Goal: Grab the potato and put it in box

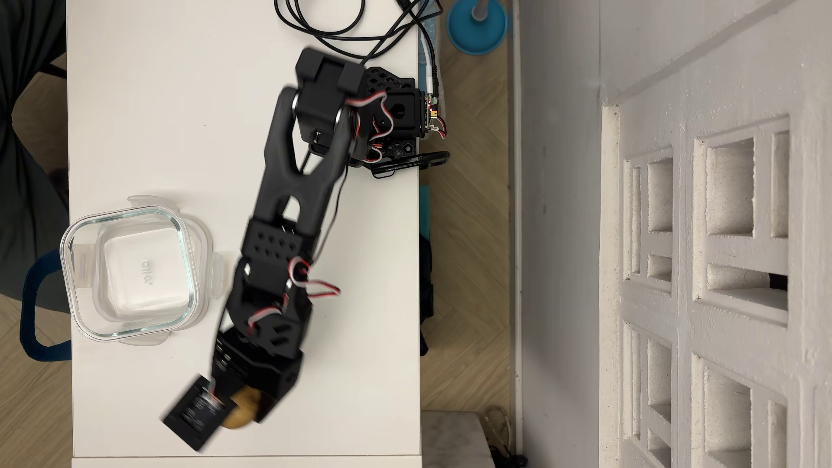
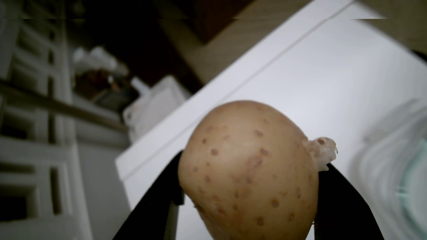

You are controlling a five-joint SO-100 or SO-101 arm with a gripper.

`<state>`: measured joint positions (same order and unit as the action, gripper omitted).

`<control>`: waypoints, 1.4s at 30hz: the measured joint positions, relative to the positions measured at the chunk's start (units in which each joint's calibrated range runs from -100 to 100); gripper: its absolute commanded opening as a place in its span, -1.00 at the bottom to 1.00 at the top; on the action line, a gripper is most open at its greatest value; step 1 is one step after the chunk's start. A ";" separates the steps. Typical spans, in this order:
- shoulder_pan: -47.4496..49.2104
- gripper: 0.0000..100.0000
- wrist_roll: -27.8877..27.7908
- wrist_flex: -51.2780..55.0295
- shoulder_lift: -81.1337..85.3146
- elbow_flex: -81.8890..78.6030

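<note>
Glass box sitting empty on its lid on the white table, well off to the gripper's left in the overhead view, gripper clamped on the speckled potato, black fingers pressing either side, potato clear of the box

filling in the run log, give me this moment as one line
phase: carry | gripper: shut on potato | potato: off table | box: empty, on its lid
</note>
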<state>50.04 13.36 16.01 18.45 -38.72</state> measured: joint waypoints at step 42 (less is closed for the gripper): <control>-53.73 -0.94 0.05 -21.73 13.35 -35.47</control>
<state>-3.69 13.41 -5.72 31.80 -74.19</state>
